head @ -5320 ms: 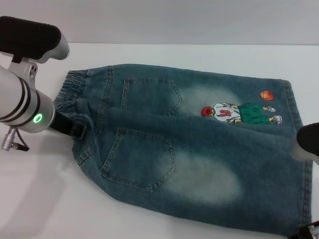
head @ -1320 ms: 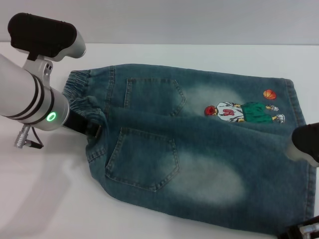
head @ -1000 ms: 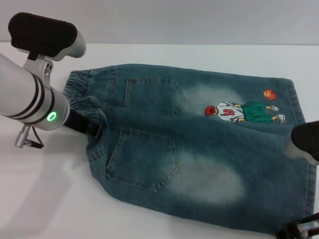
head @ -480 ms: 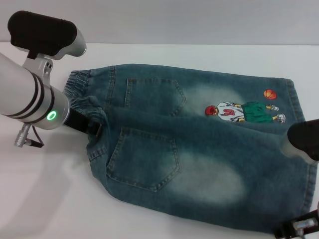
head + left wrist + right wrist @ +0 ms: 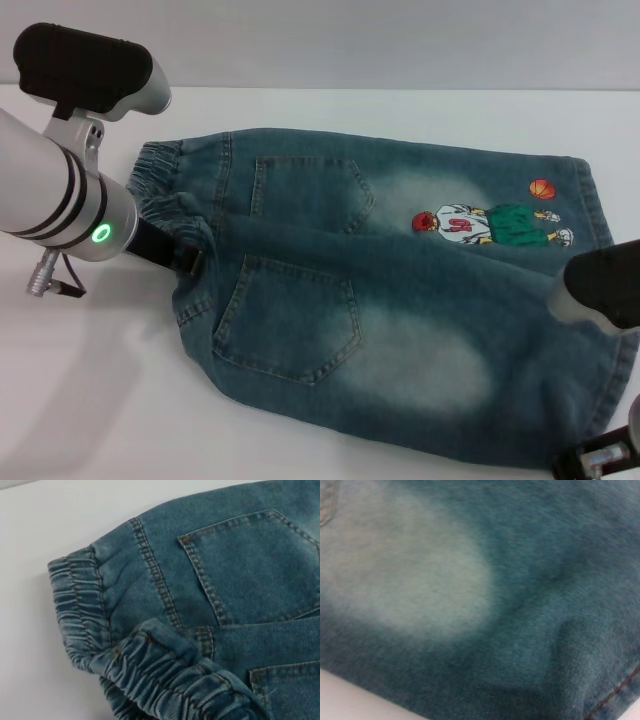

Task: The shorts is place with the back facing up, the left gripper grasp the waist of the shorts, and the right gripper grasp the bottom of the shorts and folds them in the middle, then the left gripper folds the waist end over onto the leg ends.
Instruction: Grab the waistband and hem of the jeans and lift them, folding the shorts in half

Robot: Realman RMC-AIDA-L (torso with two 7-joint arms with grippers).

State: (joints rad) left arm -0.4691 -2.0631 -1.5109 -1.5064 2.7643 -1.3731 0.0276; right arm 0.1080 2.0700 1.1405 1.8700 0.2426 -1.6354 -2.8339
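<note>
The shorts lie back side up on the white table in front of you, spread flat with both patch pockets showing. The waist, puckered and gathered, points to your robot's left; the bottom of the shorts points to its right, and the cartoon basketball-player print with its orange ball sits on the far leg near the hem.

You see the left gripper at the waist, its black claw pressed into the bunched band where the cloth rises in a fold. From its wrist camera you get the elastic band humped up close, but no fingers, so you cannot tell whether that claw is closed on the denim.

The right gripper sits at the near corner of the leg hems, at the shorts' edge. Its fingers are mostly out of sight, so you cannot tell their state either. Its wrist camera shows you only faded denim and a stitched hem.
</note>
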